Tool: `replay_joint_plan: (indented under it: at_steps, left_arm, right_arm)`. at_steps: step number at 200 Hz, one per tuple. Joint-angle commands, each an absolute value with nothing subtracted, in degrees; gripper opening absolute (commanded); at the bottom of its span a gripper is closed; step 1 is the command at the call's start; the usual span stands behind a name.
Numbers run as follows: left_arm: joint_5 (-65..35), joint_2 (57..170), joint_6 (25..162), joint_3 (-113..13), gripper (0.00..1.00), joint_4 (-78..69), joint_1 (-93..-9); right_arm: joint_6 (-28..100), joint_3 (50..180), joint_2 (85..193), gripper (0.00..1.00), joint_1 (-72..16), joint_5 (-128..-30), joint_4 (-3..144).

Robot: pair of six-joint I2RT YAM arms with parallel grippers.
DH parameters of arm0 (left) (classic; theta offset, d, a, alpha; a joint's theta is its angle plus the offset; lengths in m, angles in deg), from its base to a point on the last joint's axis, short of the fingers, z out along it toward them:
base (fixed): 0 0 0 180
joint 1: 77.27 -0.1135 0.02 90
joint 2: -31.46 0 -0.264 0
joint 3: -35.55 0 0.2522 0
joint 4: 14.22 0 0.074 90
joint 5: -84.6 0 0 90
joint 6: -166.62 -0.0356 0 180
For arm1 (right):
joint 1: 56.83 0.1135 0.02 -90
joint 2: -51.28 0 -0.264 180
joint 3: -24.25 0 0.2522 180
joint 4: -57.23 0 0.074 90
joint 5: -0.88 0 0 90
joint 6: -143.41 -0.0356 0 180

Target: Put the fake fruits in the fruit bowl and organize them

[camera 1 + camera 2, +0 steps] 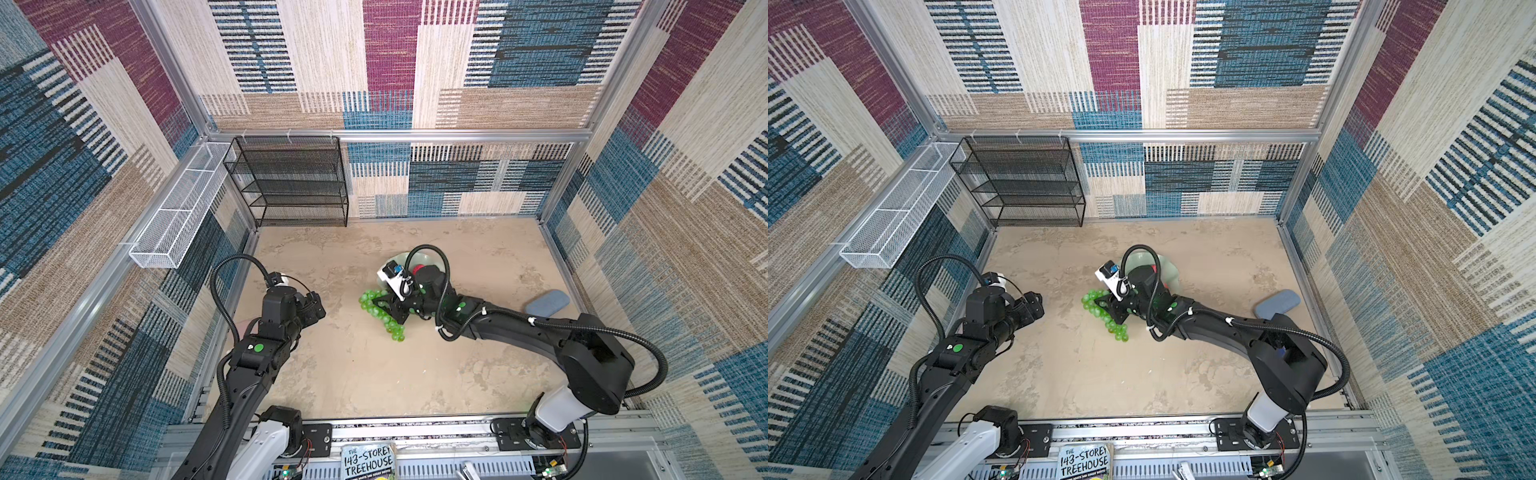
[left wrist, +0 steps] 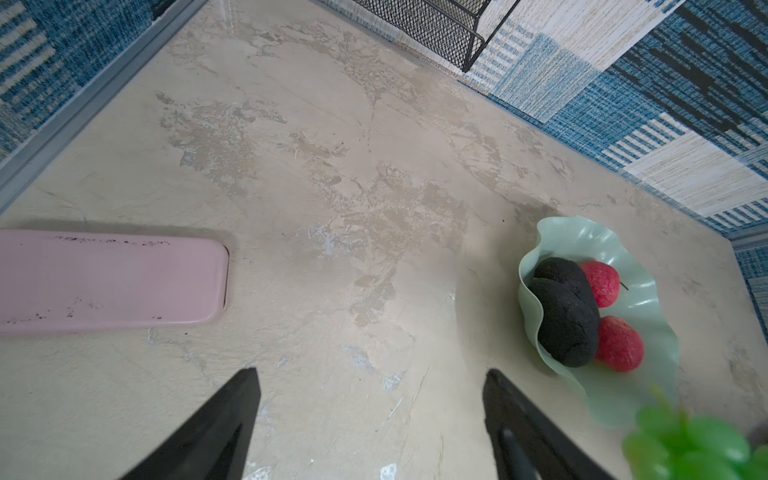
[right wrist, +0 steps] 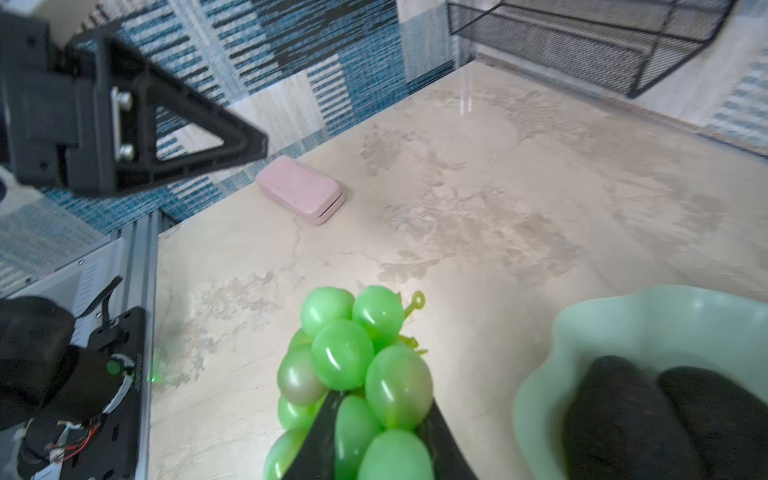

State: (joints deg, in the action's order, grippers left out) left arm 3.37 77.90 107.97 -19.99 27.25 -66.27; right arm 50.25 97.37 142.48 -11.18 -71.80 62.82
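The long bunch of glossy green plastic grapes (image 3: 353, 365) hangs just outside the wide, shallow, pale mint-green bowl with a wavy rim (image 2: 648, 299). It is near the middle of the desk, on the bowl's side toward the left edge. The right gripper (image 3: 384, 399) is clamped onto the bunch; it is lifted off the desk. Inside the bowl lie two dark brown-black pear-shaped avocados (image 2: 567, 328) and two small red apple-like fruits (image 2: 602, 282). So four of the five fruits seem placed and only the grapes remain. The left gripper (image 2: 371, 372) hangs empty, jaws apart, over the desk's left side near a flat pink case (image 2: 112, 282).
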Motion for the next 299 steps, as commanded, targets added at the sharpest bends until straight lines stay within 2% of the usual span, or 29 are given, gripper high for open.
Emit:
replay_joint_plan:
  at_steps: [1,57,140,160,190,214,259,299]
  left_arm:
    - [2.7,78.1,108.8,-20.6,0.87,26.0,-66.5]
    - [2.3,77.8,108.7,-20.7,0.87,26.4,-66.9]
    - [2.4,76.8,107.5,-22.2,0.87,27.6,-67.4]
    - [1.7,77.0,107.0,-22.1,0.88,27.1,-67.5]
    - [0.5,78.2,105.3,-23.0,0.88,26.6,-67.7]
    - [-1.4,78.3,103.2,-23.2,0.89,24.8,-67.7]
    - [-0.7,77.9,99.0,-22.3,0.96,20.4,-67.7]
    - [0.9,81.0,92.2,-17.6,0.98,5.2,-67.7]
  right_arm:
    - [49.6,99.9,142.1,0.26,-14.5,-73.9,66.7]
    - [49.2,105.5,149.2,0.26,-22.0,-76.6,67.8]
    - [48.9,110.7,162.9,0.30,-27.7,-72.2,62.0]
    - [48.3,109.3,163.3,0.41,-28.3,-69.9,58.4]
    - [46.4,107.1,162.9,0.80,-29.3,-67.7,53.5]
    - [45.3,106.3,162.6,1.00,-30.1,-65.9,51.4]
    - [44.5,105.0,157.6,1.00,-30.6,-64.5,47.9]
    - [46.6,96.7,145.1,1.00,-31.9,-69.7,42.7]
